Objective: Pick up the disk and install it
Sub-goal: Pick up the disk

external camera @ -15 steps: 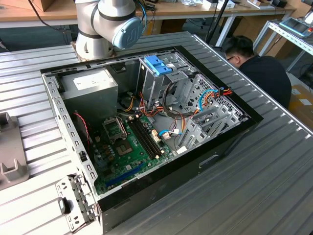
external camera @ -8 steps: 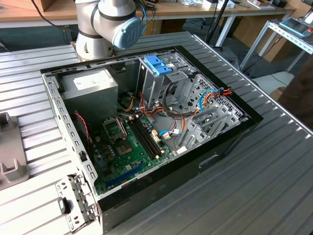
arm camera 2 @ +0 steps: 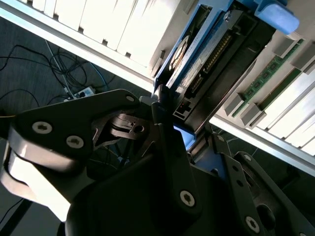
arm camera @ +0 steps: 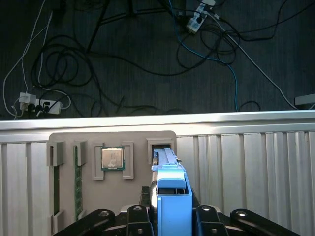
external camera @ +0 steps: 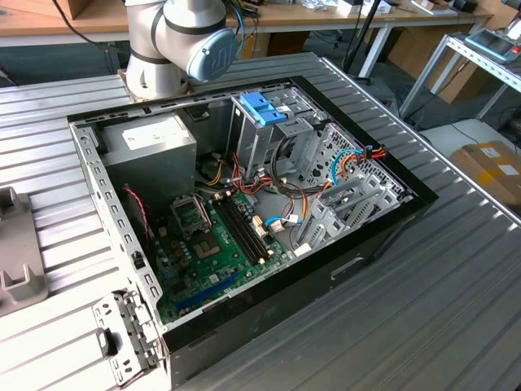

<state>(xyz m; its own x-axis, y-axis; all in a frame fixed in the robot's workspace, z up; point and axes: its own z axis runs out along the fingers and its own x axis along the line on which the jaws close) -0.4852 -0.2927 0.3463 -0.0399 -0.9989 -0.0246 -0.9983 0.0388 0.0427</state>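
Tool (arm camera: 172,209) pinches the upright disk (arm camera: 170,169), fingers (arm camera 2: 165,132) tight against both faces.

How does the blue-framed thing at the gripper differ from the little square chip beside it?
The disk hangs on edge above its slot; the chip lies flat in its recess. The disk is framed in light blue; the chip is silvery with a green rim. The gripper straddles the disk, not the chip. Only the chip sits in the grey tray.
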